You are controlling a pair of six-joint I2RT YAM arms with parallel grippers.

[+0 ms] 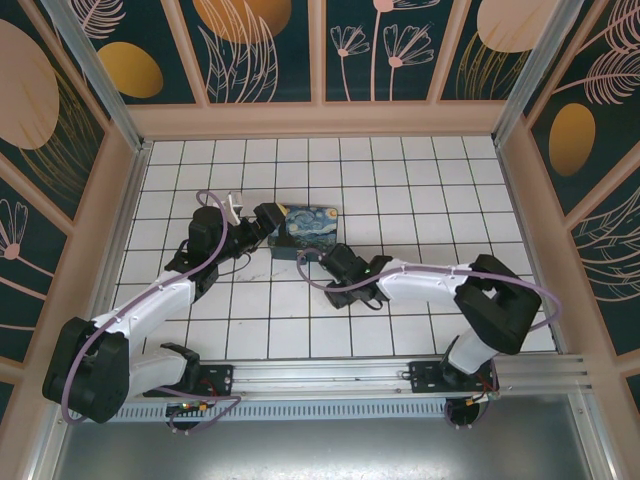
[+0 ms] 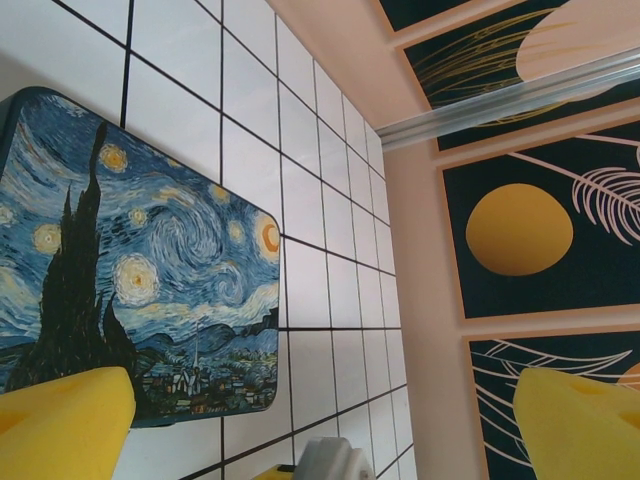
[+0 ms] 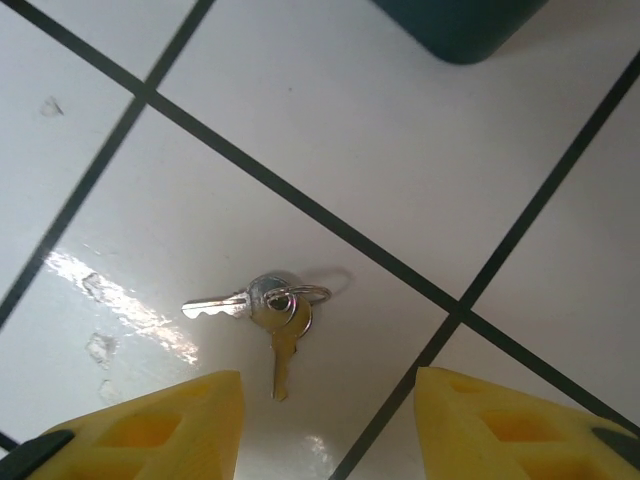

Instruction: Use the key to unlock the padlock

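Two small keys on one ring lie flat on a white tile: a silvery one pointing left and a brassy one pointing toward me. My right gripper hovers open just above them, its yellow fingertips on either side, touching nothing. It sits in front of the box. My left gripper is open with nothing between its yellow pads, held at the left end of the Starry Night-printed box. The padlock is on the front of the box.
The Starry Night box rests on the tiled floor between the two grippers; its dark teal corner lies just beyond the keys. Pink-framed patterned walls enclose the floor. Purple cables run along both arms.
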